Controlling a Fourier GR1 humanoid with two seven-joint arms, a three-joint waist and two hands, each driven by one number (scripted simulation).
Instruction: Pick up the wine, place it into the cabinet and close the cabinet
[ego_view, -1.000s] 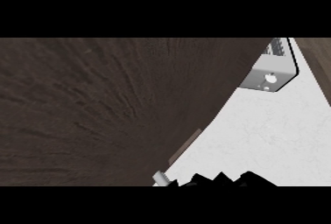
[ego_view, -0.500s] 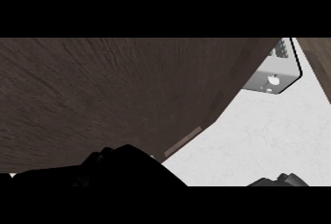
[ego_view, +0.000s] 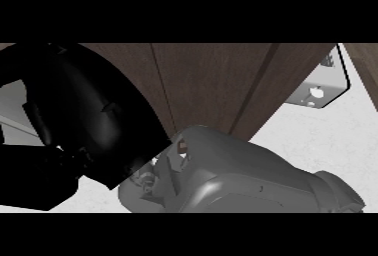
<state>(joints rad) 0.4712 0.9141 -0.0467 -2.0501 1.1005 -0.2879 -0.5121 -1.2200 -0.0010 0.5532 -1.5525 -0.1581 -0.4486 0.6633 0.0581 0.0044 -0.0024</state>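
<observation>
Cabinet door of dark wood fills the view just beyond a black hand at upper left; which hand it is, and its finger state, I cannot tell. Grey forearm sits below. Wine not visible. Judged step: closing the cabinet. Next: push the door flush.

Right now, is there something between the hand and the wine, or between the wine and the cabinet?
I cannot tell. No wine shows in this view. The black hand and a grey forearm fill the foreground, before the brown cabinet door, and hide what lies beyond.
</observation>
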